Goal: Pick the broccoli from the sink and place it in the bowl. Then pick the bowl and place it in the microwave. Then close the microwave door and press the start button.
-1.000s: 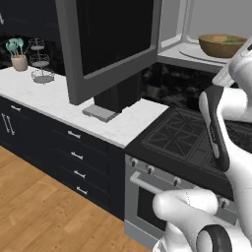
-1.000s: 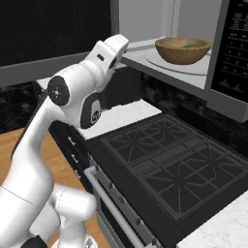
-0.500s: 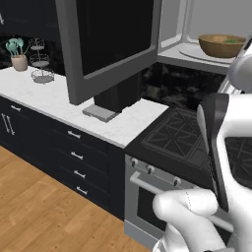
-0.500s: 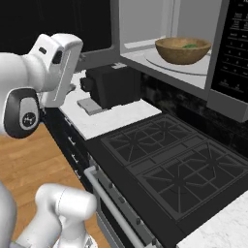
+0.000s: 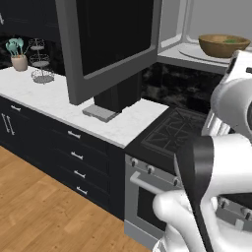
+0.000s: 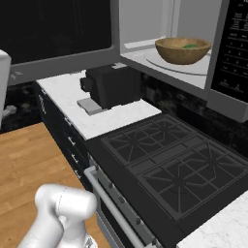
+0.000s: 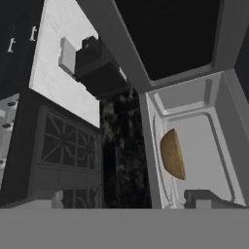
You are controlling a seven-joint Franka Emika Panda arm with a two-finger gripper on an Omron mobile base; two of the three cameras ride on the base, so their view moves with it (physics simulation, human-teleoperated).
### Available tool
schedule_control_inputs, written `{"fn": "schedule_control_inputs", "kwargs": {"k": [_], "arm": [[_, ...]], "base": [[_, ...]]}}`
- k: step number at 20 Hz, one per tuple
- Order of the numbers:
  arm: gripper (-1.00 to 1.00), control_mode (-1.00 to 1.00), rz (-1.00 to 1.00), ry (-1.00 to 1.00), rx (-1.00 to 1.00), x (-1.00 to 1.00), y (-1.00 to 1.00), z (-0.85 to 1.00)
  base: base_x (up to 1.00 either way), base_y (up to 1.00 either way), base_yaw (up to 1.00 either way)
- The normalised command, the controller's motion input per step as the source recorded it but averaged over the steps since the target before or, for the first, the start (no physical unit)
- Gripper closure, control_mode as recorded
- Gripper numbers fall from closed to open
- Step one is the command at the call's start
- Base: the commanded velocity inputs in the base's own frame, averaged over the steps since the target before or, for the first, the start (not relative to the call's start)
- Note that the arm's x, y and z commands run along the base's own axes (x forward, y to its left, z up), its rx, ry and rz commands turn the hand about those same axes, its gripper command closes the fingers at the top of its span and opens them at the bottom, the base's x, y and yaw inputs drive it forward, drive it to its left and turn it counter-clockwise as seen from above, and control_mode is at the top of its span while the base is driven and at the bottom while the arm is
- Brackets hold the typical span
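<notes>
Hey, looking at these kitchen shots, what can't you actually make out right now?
- Broccoli: just a green speck above the bowl rim in the right base view; the bowl wall hides the rest.
- Microwave start button: the panel is seen at a slant, its labels too small to read.
- Microwave door: its top is cut off by the left base view's upper edge.
- Stove: its right part sits behind the arm.

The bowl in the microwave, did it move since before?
No. The bowl sits on the same spot of the turntable inside the microwave, just left of its dark control panel, as earlier.
</notes>
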Motion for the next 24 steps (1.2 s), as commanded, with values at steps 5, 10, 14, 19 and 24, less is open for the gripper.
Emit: {"fn": "schedule_control_inputs", "kwargs": {"k": [5,10,14,19,24], "arm": [[-1.0,-1.0,0.03,-0.19,-0.15,-0.37,0.9,-0.65],[-1.0,-1.0,0.0,-0.03,-0.18,0.0,0.84,-0.41],[-1.0,-1.0,0.0,0.0,-0.13,0.34,0.68,-0.36],[-1.0,-1.0,0.0,0.0,-0.09,0.34,0.82,-0.27],[-1.0,-1.0,-0.03,0.0,-0.09,0.44,0.77,-0.16]], "base": [[0.0,0.0,0.0],[0.0,0.0,0.0],[0.0,0.0,0.0],[0.0,0.0,0.0],[0.0,0.0,0.0]]}}
